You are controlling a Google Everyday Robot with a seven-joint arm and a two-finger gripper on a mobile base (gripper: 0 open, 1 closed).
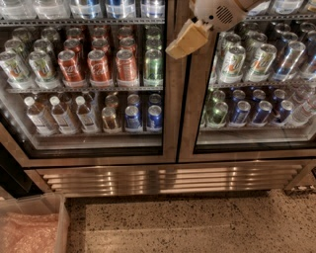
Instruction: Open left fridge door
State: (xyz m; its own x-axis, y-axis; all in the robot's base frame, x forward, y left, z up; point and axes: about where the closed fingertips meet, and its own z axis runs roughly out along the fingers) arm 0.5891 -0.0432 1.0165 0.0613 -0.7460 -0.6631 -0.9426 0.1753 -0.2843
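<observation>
**Gripper at centre frame, left door shut**

You have the gripper (pixel 180 45), tan and blocky on a white rounded arm housing (pixel 217 12), at the top of the camera view. It angles down and to the left from the upper right. It sits in front of the vertical steel strip where the 2 doors meet. You can't tell if it is wide or narrow, or whether it touches the frame.

The tall glass-paned left fridge door with brushed steel frame (pixel 89 89) fills the left half of the view. It looks shut, its frame in line with the matching glass-paned right fridge door (pixel 256 89).

Behind the left pane:
- The middle shelf holds red cola cans (pixel 98 64), with a green can (pixel 153 64) at their right and white-green cans further left.
- The lower shelf holds clear plastic bottles with white caps (pixel 61 116) on the left, and blue cans (pixel 140 118) on the right.

Behind the right pane you see white-green cans (pixel 232 62) up top and dark blue cans (pixel 261 111) below.

Under both doors runs a ribbed brushed steel grille (pixel 168 178). Below it is speckled stone floor (pixel 197 222). A clear plastic bin (pixel 61 217) with pink contents sits at the bottom left corner, near the grille's left end.
</observation>
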